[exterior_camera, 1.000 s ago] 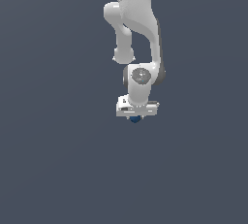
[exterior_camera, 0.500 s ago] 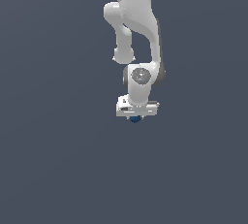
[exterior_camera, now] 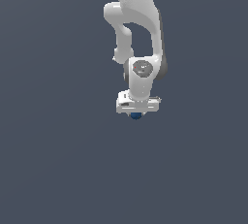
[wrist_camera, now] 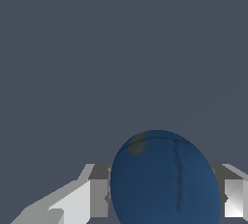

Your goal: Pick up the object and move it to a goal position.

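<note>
Against a plain slate-grey surface (exterior_camera: 58, 160), the hand (exterior_camera: 136, 115) is clamped around the dark blue ball (wrist_camera: 164, 179).

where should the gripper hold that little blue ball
Across its widest middle, coming from straight above. The blue ball is round and smooth, so a pinch off centre would likely squeeze it out. The gripper already sits that way, one finger on each side.

A: What colour is the ball (wrist_camera: 164, 179)?
B: Dark blue, with a faint darker line down it and a small yellowish smudge near the top.
A: And the arm (exterior_camera: 138, 29)?
B: White with grey joints; the gripper (exterior_camera: 137, 110) is white and grey against a plain slate-grey background (exterior_camera: 53, 160)
</note>
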